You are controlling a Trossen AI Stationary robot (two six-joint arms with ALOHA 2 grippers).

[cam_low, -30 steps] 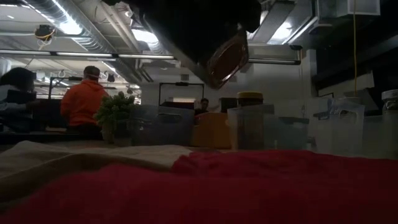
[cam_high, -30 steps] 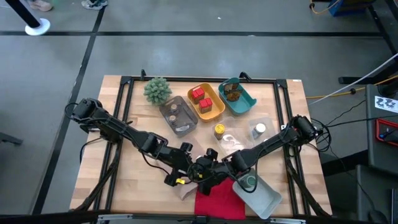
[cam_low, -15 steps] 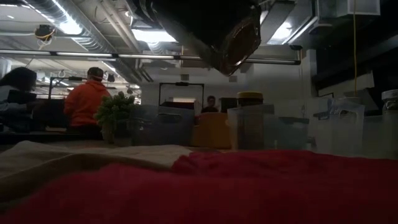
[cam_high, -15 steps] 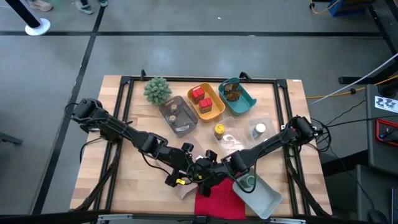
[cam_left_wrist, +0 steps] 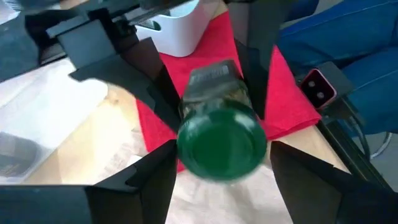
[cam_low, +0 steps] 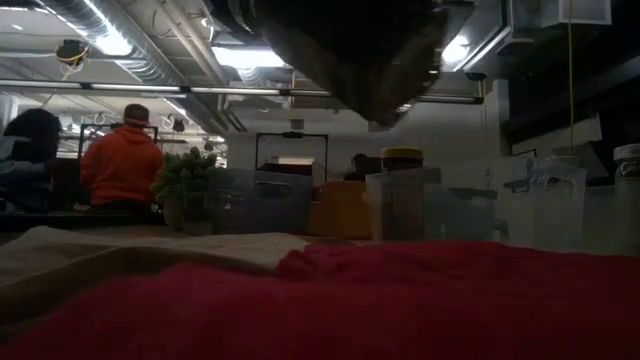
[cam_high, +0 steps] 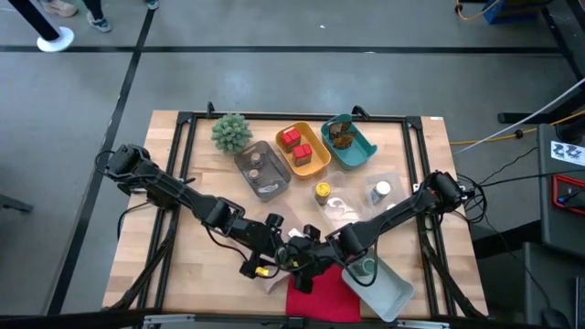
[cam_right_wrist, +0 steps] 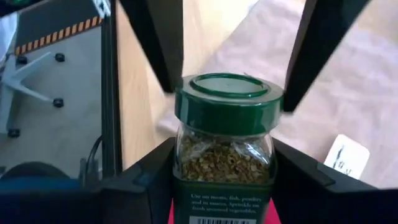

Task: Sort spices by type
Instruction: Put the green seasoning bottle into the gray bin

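Observation:
A green-capped spice jar (cam_right_wrist: 225,124) with dried herbs is up in the air over the far edge of a red cloth (cam_high: 320,297). My right gripper (cam_right_wrist: 224,155) is shut on it, near the table's near edge (cam_high: 309,259). My left gripper (cam_left_wrist: 222,149) is open just to its left (cam_high: 277,259), one finger on each side of the green cap (cam_left_wrist: 222,146), which faces it. Whether those fingers touch the cap, I cannot tell. In the low view the grippers are only a dark mass overhead (cam_low: 350,50). My right gripper pinches the jar's glass body (cam_right_wrist: 186,168), below the cap, between its two fingers (cam_left_wrist: 255,68). The fingers come from the table's right and lie across the jar. The jar is lifted clear of the cloth, and its cap points at the left gripper.
Far side: a spiky plant (cam_high: 230,132), a grey tray (cam_high: 274,187) with two jars, an orange tray (cam_high: 315,164) with red tins, a teal tray (cam_high: 366,146) with brown jars. A yellow-capped jar (cam_high: 323,192) and a white-capped jar (cam_high: 381,190) stand mid-table. A pale tray (cam_high: 388,291) near right holds another green-capped jar.
The right gripper has carried the jar a little toward the table's near edge. In the low view the jar is now lost in the dark mass of the grippers.

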